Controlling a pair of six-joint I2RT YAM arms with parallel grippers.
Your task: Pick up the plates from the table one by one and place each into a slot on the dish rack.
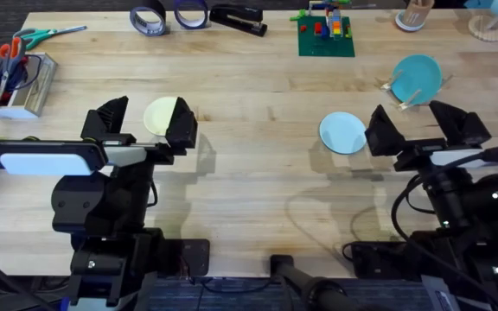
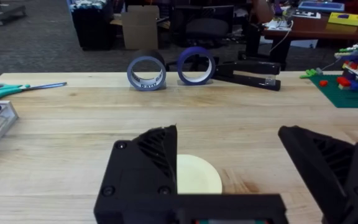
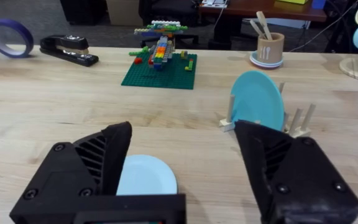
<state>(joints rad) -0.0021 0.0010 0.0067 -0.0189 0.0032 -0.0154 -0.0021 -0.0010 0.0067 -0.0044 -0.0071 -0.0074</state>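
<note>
Both grippers are around mid-height in the overhead frame with fingers spread wide, empty: left gripper (image 1: 141, 130) at mid-left over the cream-yellow plate (image 1: 161, 115), right gripper (image 1: 426, 130) at mid-right just beside the light blue plate (image 1: 342, 132). Both plates lie flat on the table (image 1: 258, 86). Toward upper right, the dish rack (image 1: 409, 89) holds a teal plate (image 1: 418, 75) upright.

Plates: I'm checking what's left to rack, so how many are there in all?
3: a cream plate under the left gripper, a blue one by the right gripper, a teal one in the rack.
</note>
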